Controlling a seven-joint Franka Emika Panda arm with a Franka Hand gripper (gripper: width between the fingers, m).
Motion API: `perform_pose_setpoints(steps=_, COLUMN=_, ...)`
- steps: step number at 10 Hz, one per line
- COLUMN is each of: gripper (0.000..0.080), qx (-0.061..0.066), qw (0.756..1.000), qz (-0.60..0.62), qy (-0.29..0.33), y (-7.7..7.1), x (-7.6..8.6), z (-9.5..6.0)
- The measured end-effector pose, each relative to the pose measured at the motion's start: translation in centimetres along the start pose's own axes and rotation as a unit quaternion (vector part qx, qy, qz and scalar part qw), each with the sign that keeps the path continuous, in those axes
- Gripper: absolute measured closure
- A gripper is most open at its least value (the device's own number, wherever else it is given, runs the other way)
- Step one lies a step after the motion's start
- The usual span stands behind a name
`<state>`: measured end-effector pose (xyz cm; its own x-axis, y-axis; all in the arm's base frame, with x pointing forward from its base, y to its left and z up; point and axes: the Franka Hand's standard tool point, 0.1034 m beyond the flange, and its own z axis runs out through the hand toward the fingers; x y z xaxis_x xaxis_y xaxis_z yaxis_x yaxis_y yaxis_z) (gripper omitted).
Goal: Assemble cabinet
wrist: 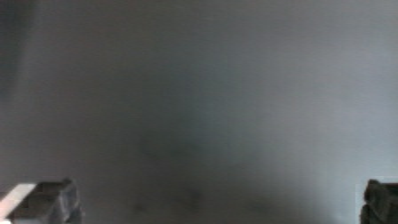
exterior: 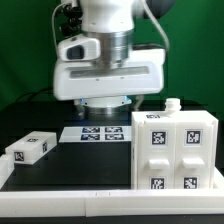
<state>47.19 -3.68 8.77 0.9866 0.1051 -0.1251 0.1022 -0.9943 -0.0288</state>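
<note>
Wrist view shows the jaws spread wide, holding nothing. The cabinet (exterior: 175, 150) looks light, stiff, smooth plastic; probably best gripped across a panel edge.

A white boxy cabinet body (exterior: 176, 150) is standing upright on the dark table (exterior: 90, 162) at the exterior view's right, showing black-and-white square tags on its front and top. A small white stub (exterior: 172, 103) is poking up from its top. A smaller white tagged block (exterior: 30, 149) is lying well apart, at the exterior view's left.
</note>
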Motion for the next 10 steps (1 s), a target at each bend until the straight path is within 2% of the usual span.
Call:
perform_pose_setpoints(steps=2, gripper=0.0002, qx=-0.007, qw=1.0, qz=-0.013, qy=0.013, y=3.5, x=-0.8, z=0.8)
perform_pose_setpoints(steps=3, gripper=0.0002, qx=-0.011, qw=0.999, qz=-0.025, qy=0.018, y=4.8, x=-0.9, z=1.1)
perform_pose_setpoints(steps=9, gripper=0.0002, qx=-0.011, qw=0.999, qz=-0.028, qy=0.018, y=4.9, x=-0.9, z=1.1)
perform_pose_setpoints(steps=10, gripper=0.0002, qx=-0.014, qw=0.999, qz=-0.014, qy=0.025, y=6.1, x=-1.3, z=1.2)
